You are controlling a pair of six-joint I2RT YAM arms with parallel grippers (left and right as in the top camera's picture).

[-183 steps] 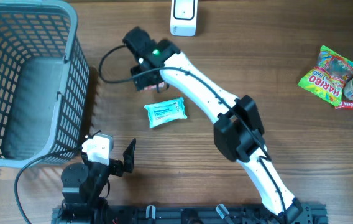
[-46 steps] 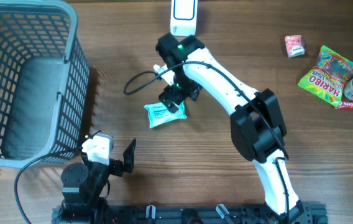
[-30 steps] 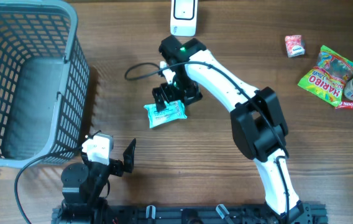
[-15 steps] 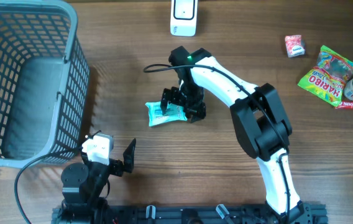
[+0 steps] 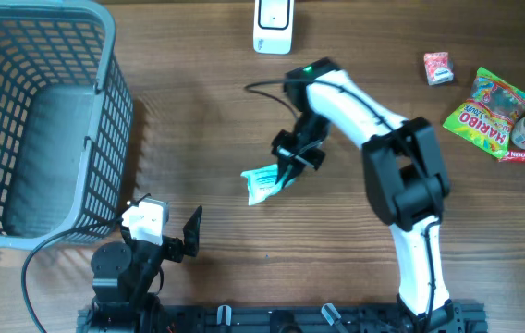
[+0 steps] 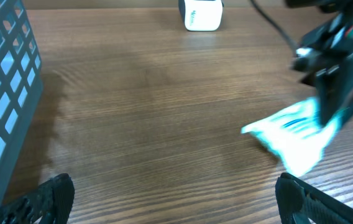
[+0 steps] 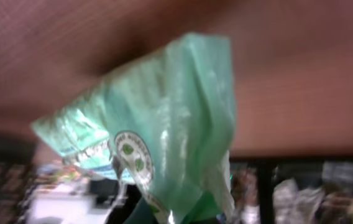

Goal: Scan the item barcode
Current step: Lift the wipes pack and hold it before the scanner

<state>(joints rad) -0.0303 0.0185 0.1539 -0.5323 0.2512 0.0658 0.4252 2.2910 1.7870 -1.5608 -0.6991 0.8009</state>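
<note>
Gripping the teal packet by its right end, your right gripper has its jaws closed on the wrapper near the middle of the overhead frame. The rest hangs free, which should let you turn a printed face toward the white scanner at top centre. Your left gripper sits at lower left, jaws wide and empty, clear of that path. Bare table lies between packet and scanner. The basket at left and the snack bags at right are well apart.
</note>
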